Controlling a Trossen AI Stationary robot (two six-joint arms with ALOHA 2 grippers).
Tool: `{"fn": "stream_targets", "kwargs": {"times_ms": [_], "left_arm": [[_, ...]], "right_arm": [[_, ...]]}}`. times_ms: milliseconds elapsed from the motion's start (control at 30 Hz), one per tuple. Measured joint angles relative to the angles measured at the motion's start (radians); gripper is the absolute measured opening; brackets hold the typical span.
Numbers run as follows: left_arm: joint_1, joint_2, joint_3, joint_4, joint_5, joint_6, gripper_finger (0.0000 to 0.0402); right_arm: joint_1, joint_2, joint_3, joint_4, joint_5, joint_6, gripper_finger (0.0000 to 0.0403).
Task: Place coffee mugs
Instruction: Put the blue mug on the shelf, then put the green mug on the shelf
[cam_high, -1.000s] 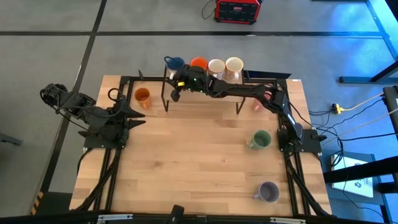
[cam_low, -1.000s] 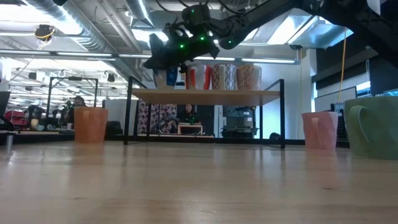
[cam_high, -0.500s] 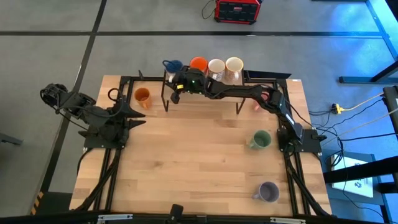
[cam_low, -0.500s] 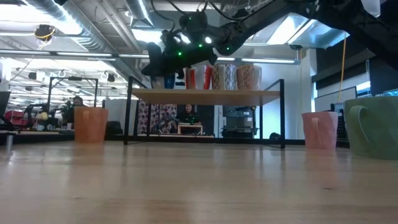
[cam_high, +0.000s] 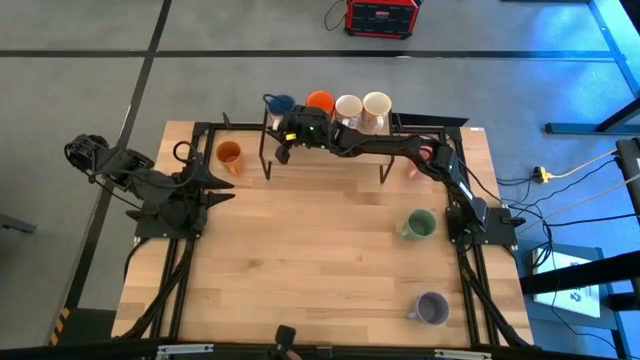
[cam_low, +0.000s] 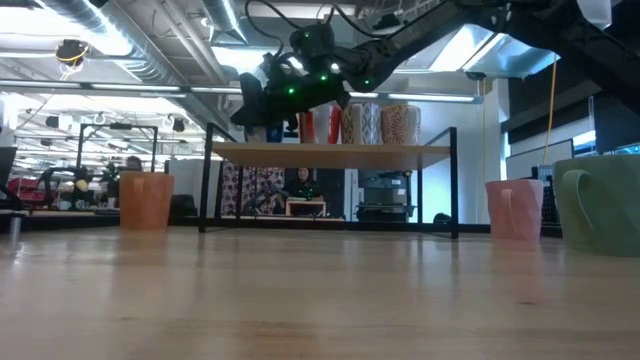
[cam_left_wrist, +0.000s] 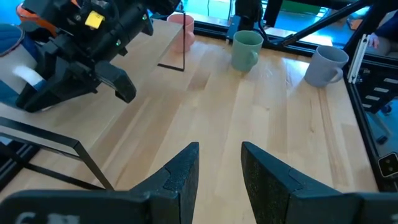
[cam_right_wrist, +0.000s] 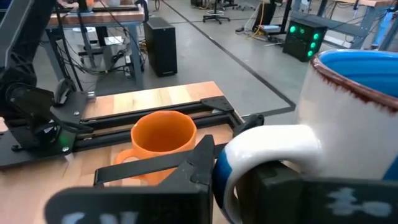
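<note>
Fingers (cam_right_wrist: 202, 163) of the right gripper (cam_high: 283, 135) are clamped on the white handle of the blue mug (cam_right_wrist: 354, 118), which sits at the left end of a raised black-framed shelf (cam_high: 325, 150) along the table's far edge. Next to it on the shelf stand the red-orange mug (cam_high: 320, 102) and two cream mugs (cam_high: 347, 107), (cam_high: 377, 105), all four in a single row. The right arm reaches across from its base on the table's right side, its wrist lit with green lights in the low view. The amber orange mug (cam_high: 229, 155) stands on the wooden table (cam_high: 300, 260) just left of the shelf, near the left gripper (cam_left_wrist: 219, 163), whose fingers are parted and hold nothing; that arm rests at the table's left side. The pink mug (cam_low: 514, 209) stands by the shelf's right leg, partly hidden by the right arm from above. The green mug (cam_high: 418, 224) sits toward the right edge, and the lavender mug (cam_high: 430, 307) is in the near right corner. A red case (cam_high: 381, 16) sits on the floor beyond the table.
</note>
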Motion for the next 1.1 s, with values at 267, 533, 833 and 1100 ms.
{"fn": "stream_targets", "kwargs": {"times_ms": [267,533,833,1100], "left_arm": [[0.000,0.000,0.000,0.000,0.000,0.000,0.0114],[0.000,0.000,0.000,0.012,0.001,0.014,0.0114],[0.000,-0.001,0.000,0.013,0.006,0.014,0.0114],[0.000,-0.001,0.000,0.013,0.009,0.014,0.0114]], "right_arm": [[0.008,0.000,0.000,-0.004,0.046,0.030,0.0098],[0.028,0.000,0.000,-0.021,0.119,0.051,0.0182],[0.055,0.000,0.025,-0.098,0.157,0.076,0.0213],[0.082,0.000,0.182,-0.415,0.270,0.078,0.0209]]}}
